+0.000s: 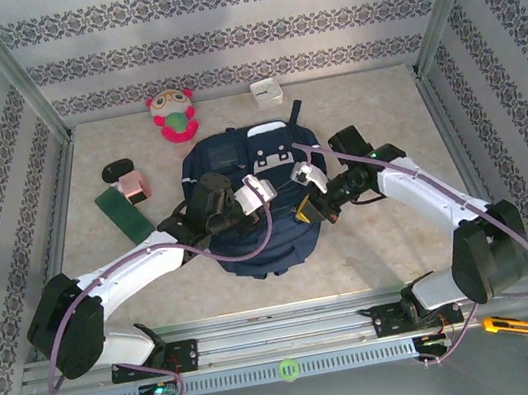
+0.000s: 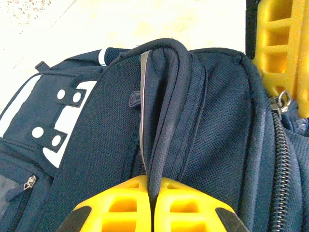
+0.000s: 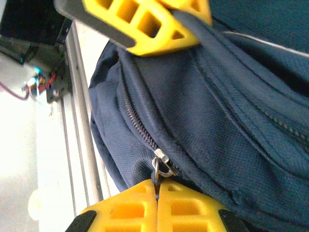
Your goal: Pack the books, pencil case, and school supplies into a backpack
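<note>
Backpack lies mid-bench, both arms over it, so its middle is hidden from the top cam. L pincer is pressed together, pinching a ridge of black piping on the fabric; only its fingertips are in frame. R pincer is likewise pressed together, on the zip pull, w/ the tab buried btwn the fingers. Can't tell if the zip is open. Pink block & green slab sit side by side, well L of backpack, near a black oval
</note>
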